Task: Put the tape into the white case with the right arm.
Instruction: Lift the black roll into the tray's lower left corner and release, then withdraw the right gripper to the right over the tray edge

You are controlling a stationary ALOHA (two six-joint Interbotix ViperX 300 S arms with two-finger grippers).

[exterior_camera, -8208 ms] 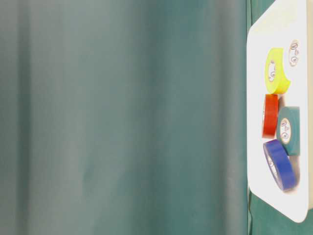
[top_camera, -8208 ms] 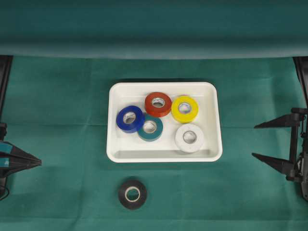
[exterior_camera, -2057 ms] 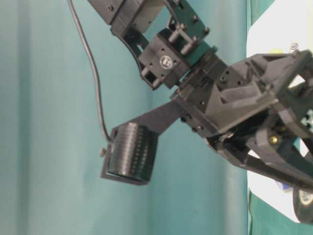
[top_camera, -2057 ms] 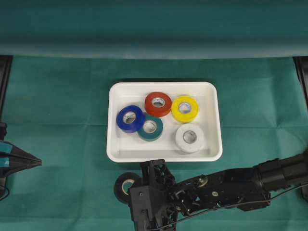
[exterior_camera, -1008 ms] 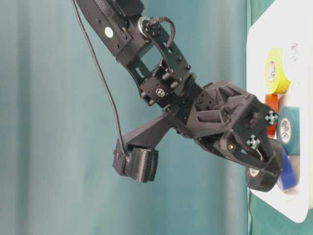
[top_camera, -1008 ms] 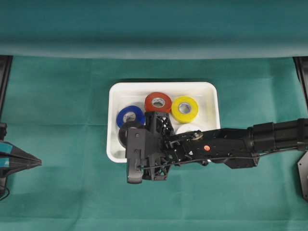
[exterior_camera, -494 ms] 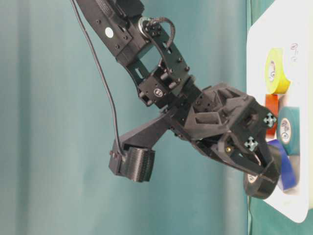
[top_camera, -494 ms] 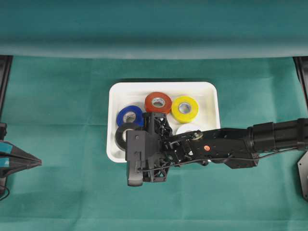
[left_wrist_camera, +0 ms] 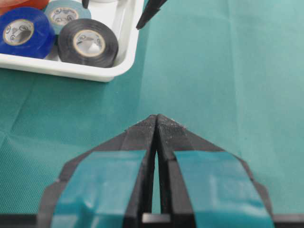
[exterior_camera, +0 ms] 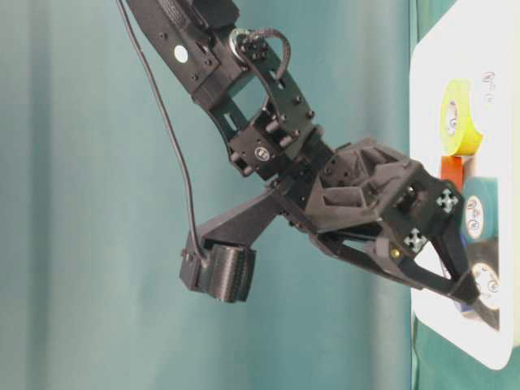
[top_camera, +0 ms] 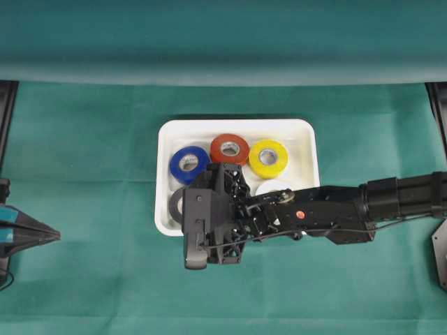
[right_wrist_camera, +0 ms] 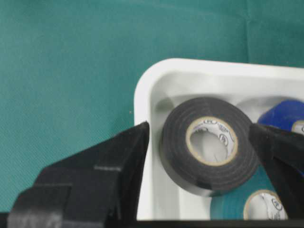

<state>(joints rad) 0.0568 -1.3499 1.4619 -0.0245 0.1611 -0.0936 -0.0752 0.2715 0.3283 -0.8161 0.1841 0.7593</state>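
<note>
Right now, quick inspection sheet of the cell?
Surface: green cloth, wrinkled.
Job's things: black tape lies in the white case, near corner, leaning on the teal roll.
Clutter: blue, red, yellow, white rolls in the case.
Grippers: right gripper open, fingers either side of the black tape; left gripper shut, parked.
Cables: black cable along the right arm.
Surroundings: green backdrop.

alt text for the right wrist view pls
A black tape roll lies in the corner of the white case, between the open right gripper's fingers, leaning on a teal roll; a blue roll sits behind. Green cloth surrounds the case.
</note>
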